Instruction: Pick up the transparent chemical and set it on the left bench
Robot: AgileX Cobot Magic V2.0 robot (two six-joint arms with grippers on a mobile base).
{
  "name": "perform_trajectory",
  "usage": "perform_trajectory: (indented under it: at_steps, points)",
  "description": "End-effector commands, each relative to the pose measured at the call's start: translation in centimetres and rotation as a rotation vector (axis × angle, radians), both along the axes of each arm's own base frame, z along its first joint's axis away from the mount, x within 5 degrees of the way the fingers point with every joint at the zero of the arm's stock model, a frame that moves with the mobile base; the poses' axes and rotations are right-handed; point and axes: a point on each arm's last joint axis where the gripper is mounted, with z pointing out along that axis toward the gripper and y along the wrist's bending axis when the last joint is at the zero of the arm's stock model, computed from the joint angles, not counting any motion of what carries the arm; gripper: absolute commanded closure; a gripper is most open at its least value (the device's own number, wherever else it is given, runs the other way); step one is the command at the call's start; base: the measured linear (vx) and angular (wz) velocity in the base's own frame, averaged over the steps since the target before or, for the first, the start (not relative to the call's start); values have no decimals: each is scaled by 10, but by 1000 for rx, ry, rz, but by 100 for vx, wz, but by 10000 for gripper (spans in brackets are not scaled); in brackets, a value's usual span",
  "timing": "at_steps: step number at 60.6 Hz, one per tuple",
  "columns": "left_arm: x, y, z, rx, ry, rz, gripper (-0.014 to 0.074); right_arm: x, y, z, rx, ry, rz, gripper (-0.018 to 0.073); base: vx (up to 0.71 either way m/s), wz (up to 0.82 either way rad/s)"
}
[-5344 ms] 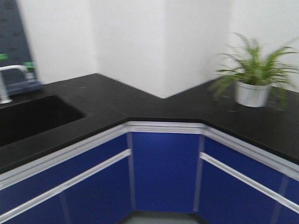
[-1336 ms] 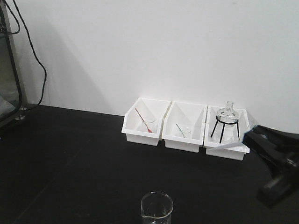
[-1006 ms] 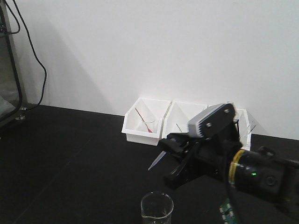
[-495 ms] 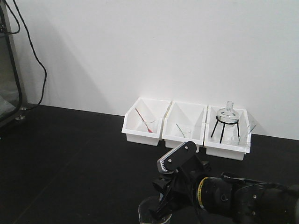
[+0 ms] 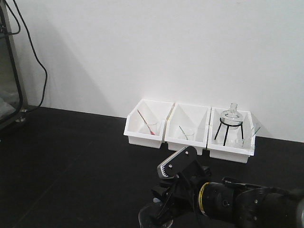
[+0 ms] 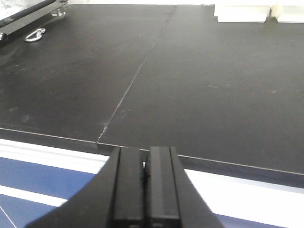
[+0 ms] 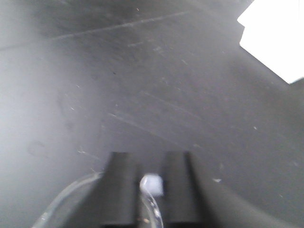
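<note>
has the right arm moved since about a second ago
Yes. The right gripper was already low over the bench; it has since shifted slightly down and to the left, and still sits at the glass beaker rim.

— What stands in front of you?

— A plain white wall (image 5: 156, 47), evenly lit, with a soft grey shadow across its left part. A black cable (image 5: 40, 57) hangs down it there.

— And below the wall?

— The bench (image 5: 71, 156), matte black, runs right up to the wall's foot. Three white bins (image 5: 186, 143) sit side by side at its back. A thin seam (image 6: 137, 76) crosses its top. At my far left I see a dark-framed glass panel (image 5: 8, 80). Under the bench's front edge there is white trim (image 6: 47, 159), then a blue cabinet front (image 6: 33, 179).
</note>
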Motion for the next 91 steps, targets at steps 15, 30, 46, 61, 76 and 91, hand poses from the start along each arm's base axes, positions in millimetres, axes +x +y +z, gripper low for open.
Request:
perform_trajectory:
  at_steps: [15,30,46,61,76,91]
  points:
    - [-1,0,3,-14,-81,-1,600,1,-3,30,22,-78,-18,568,0,0]
    - [-1,0,3,-14,-81,-1,600,-8,-15,57,-2,-143,-77,567,0,0]
    - [-1,0,3,-14,-81,-1,600,-75,-48,115,188,-231,-118,565,0,0]
    - [-1,0,3,-14,-81,-1,600,-163,-102,108,201,-318,-193,564,0,0]
    - [-1,0,3,-14,-81,-1,600,-214,-131,91,247,-403,-218,562,0,0]
    - [-1,0,3,-14,-81,-1,600,-226,-140,79,252,-412,-244,562,0,0]
